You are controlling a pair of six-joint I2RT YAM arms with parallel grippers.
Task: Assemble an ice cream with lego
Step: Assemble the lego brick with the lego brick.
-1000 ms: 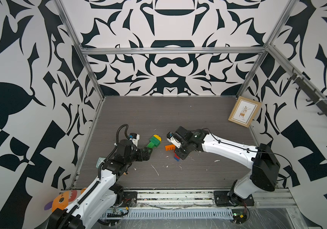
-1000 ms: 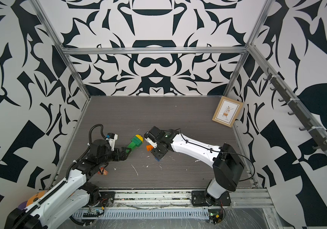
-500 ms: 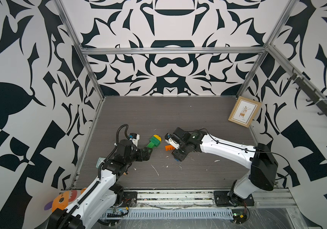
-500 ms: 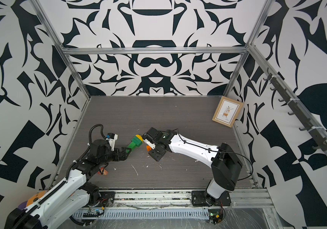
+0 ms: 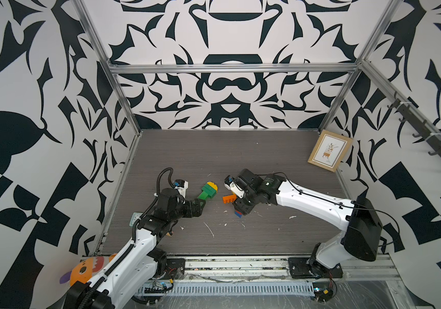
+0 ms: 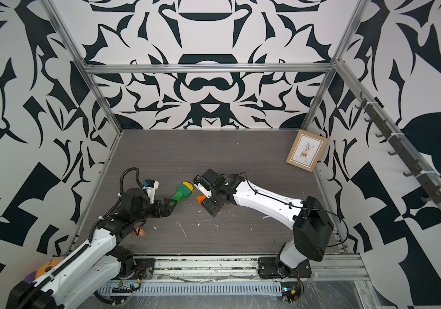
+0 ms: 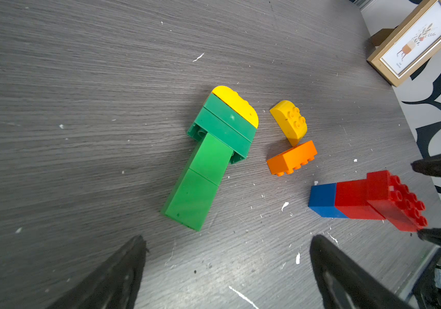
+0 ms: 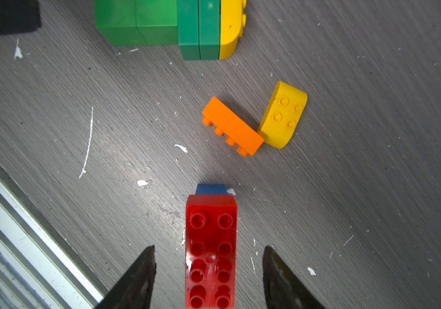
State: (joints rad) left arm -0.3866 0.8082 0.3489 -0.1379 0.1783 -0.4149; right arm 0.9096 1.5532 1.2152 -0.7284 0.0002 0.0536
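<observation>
The lego lies in pieces on the grey table point(image 5: 240, 152). A green stack with a yellow rounded top point(image 5: 208, 191) point(image 6: 183, 191) point(image 7: 211, 157) lies on its side. My left gripper point(image 7: 227, 240) point(image 5: 200, 206) is open and empty just short of the stack's narrow end. An orange brick point(image 7: 291, 157) point(image 8: 231, 125) touches a loose yellow rounded brick point(image 7: 290, 121) point(image 8: 282, 115). A red and blue stack point(image 8: 211, 246) point(image 7: 369, 200) rests on the table. My right gripper point(image 8: 208, 248) point(image 5: 242, 209) is open, its jaws flanking the red end with a gap on each side.
A framed picture point(image 5: 329, 153) leans on the right wall at the back. White flecks point(image 5: 210, 230) litter the table. An orange monster toy point(image 5: 85, 270) sits past the front left corner. Patterned walls and a metal rail point(image 5: 240, 263) close the table in.
My right gripper's jaws have gone from shut to open around the red and blue stack, and that arm has risen slightly. The left arm has not moved.
</observation>
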